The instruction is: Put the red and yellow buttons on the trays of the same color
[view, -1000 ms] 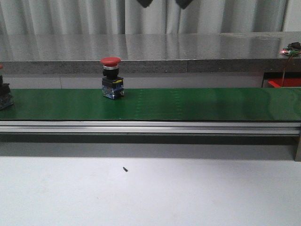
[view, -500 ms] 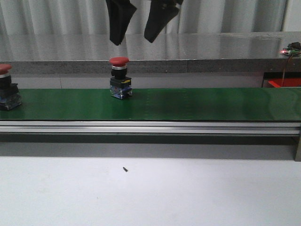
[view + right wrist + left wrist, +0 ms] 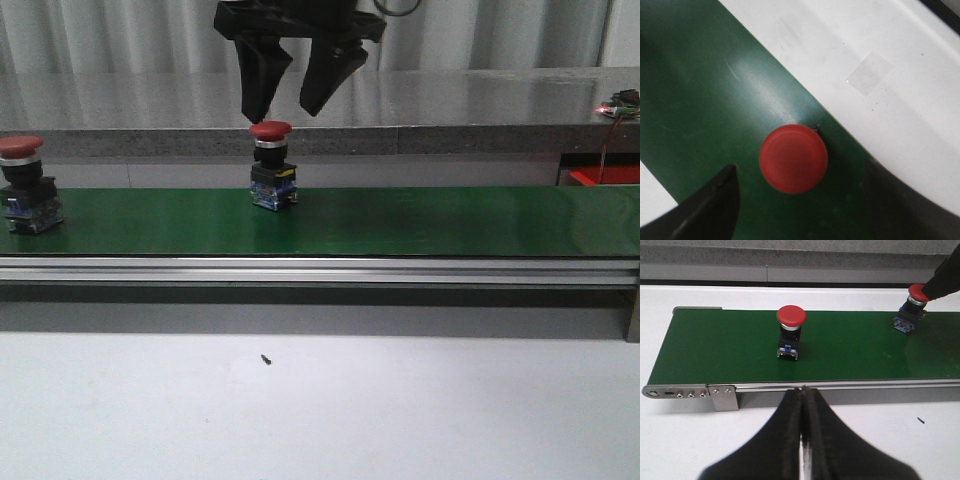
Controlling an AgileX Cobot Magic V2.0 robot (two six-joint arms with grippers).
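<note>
Two red buttons ride the green belt (image 3: pixel 440 220). One red button (image 3: pixel 271 166) (image 3: pixel 909 314) (image 3: pixel 793 158) stands near the belt's middle-left. My right gripper (image 3: pixel 282 110) (image 3: pixel 800 172) hangs open just above it, a black finger on each side of the cap, not touching. The other red button (image 3: pixel 26 186) (image 3: pixel 791 332) stands at the belt's left end. My left gripper (image 3: pixel 802 390) is shut and empty, on the near side of the belt's rail over the white table. Neither a yellow button nor the trays are in view.
The belt's aluminium rail (image 3: pixel 320 268) runs along its near side, its end bracket (image 3: pixel 722 396) at the left. A grey counter (image 3: pixel 450 100) stands behind. Part of a red object (image 3: pixel 604 177) shows at the far right. White table (image 3: pixel 320 410) lies in front.
Both buttons have ridden rightward on the belt, the left one coming fully into view. My right gripper has come down from the top of the view to just above the middle button.
</note>
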